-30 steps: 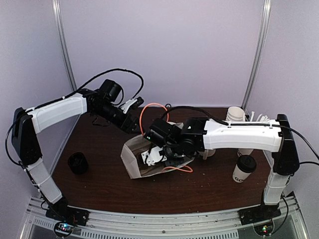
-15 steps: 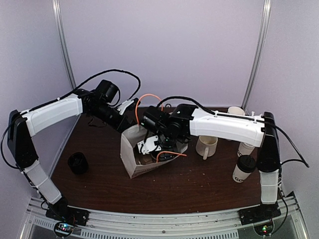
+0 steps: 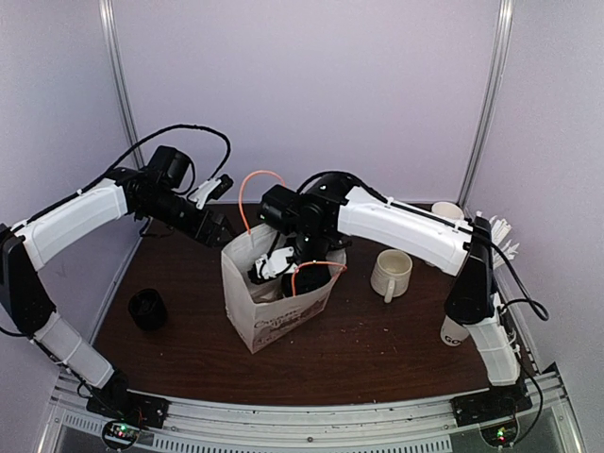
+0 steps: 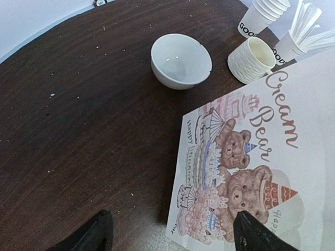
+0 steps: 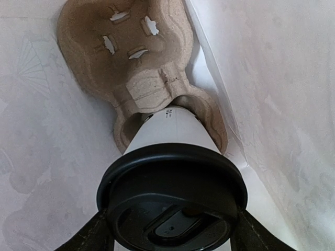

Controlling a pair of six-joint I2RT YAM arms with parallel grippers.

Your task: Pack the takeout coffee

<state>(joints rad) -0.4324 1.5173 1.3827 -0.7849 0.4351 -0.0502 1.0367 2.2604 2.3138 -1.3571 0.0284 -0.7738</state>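
Brown pulp carrier (image 5: 120,57) lies at bottom of paper bag (image 3: 274,316). R gripper (image 5: 171,230) is inside bag, fingers clamped on black lid (image 5: 172,183) of coffee cup (image 5: 170,136); cup base sits in a carrier pocket. L gripper (image 4: 175,234) is just outside bag's printed face, jaws wide, holding nothing. 2nd cup (image 3: 453,330) stands on table well to right of bag.
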